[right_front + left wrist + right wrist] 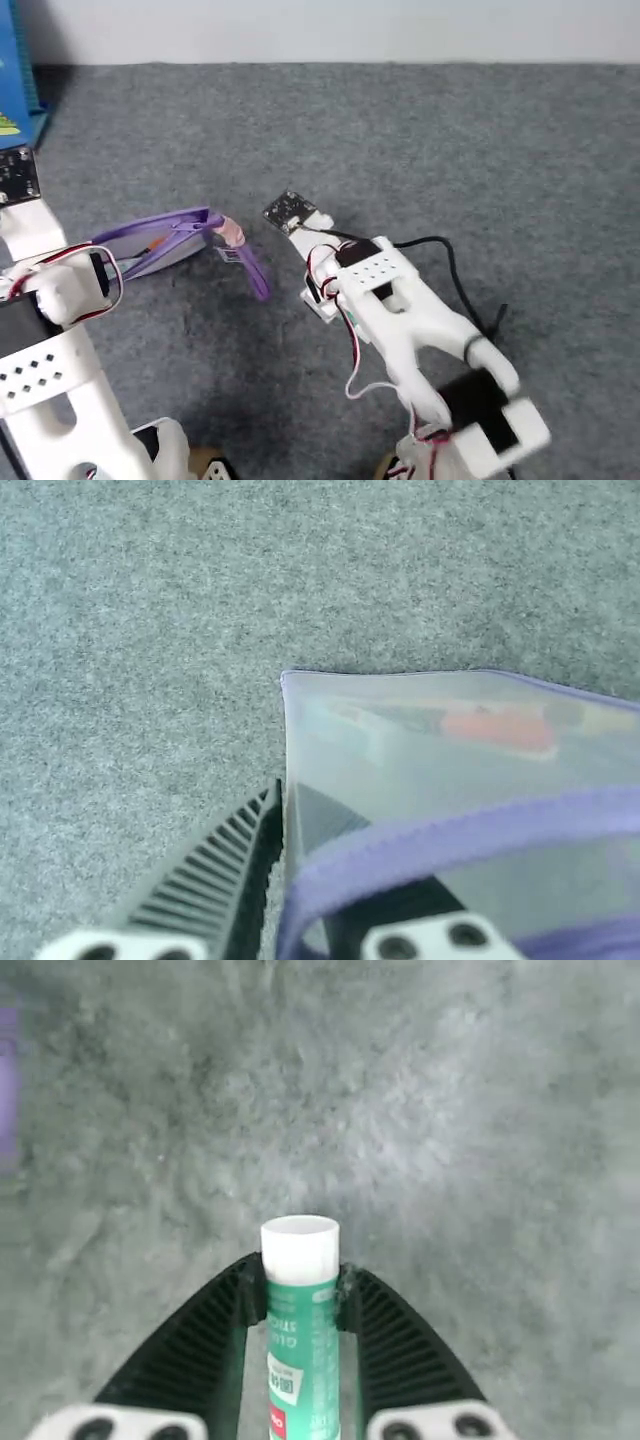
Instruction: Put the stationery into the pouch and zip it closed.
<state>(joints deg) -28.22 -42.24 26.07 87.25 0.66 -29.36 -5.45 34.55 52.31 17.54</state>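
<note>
Right end effector is clamped on a glue stick: both black ribbed fingers press its green label from either side, and the white cap stands out past the fingertips, above the grey worktop. Left end effector is closed on the edge of the pouch, with one ribbed finger on the outside and the other showing dimly through the clear wall. Through that wall a red item and something greenish beside it can be made out inside the pouch, too blurred to name.

From the high view, the left arm stands at the near left corner, with the pouch held just beyond it, purple-edged. A purple strap trails from the pouch's far end onto the worktop. The zip is open. The right arm reaches in from the near right, its tip close to the strap but apart from the pouch. A blue box sits at the far left edge.
</note>
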